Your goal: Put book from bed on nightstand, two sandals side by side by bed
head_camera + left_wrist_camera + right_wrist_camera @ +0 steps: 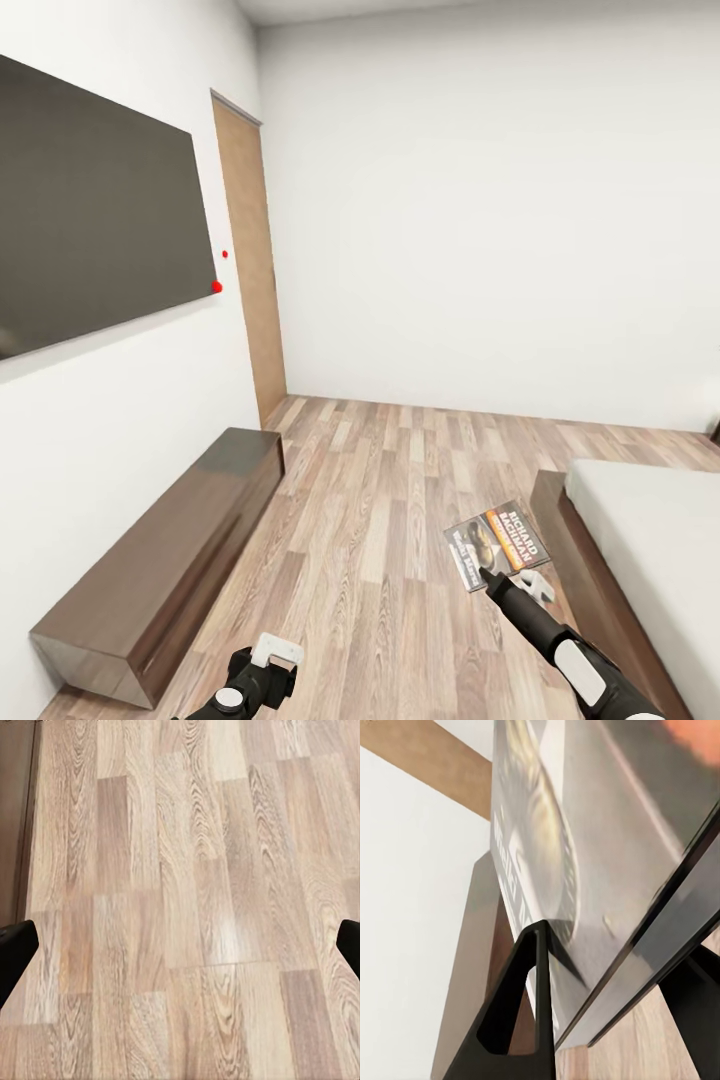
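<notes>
My right gripper is shut on the lower edge of the book, a thin dark paperback with an orange band and white lettering. The book hangs tilted over the wood floor, just left of the bed with its dark frame and pale mattress. In the right wrist view the book's cover fills the space between the black fingers. My left gripper is low at the front. Its fingertips stand wide apart over bare floor, so it is open. The sandals and the nightstand are out of view.
A long low dark wooden cabinet runs along the left wall under a large dark wall panel. A light wooden door stands in the far left corner. Wood-plank floor stretches between the cabinet and the bed.
</notes>
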